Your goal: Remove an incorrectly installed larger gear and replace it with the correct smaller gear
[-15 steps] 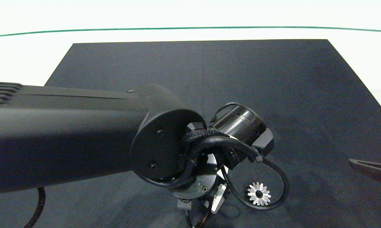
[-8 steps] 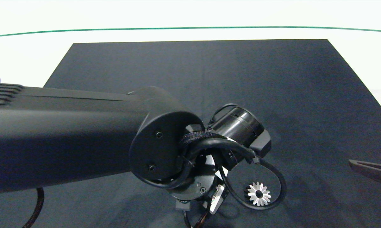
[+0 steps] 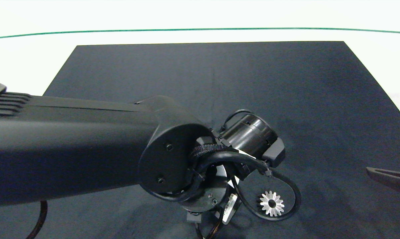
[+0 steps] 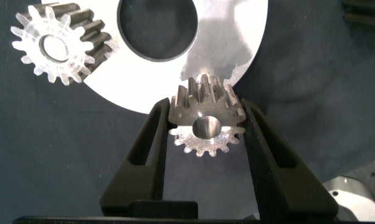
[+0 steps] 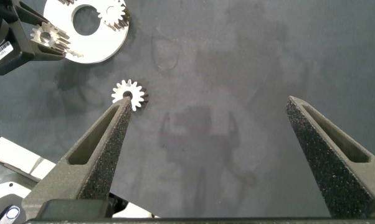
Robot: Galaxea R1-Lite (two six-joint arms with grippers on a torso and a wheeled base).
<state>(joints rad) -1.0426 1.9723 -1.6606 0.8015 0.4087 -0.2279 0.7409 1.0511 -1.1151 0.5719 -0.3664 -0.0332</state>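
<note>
Gear (image 4: 206, 123) between left claw (image 4: 206, 127) fingers, wrist-view only.

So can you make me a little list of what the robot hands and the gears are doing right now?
left gripper: shut on the smaller gear, held over the edge of the round metal plate
plate: one gear sits on it, beside a round hole
larger gear: lying flat on the dark mat, off the plate
right gripper: open, holding nothing, above the mat
</note>
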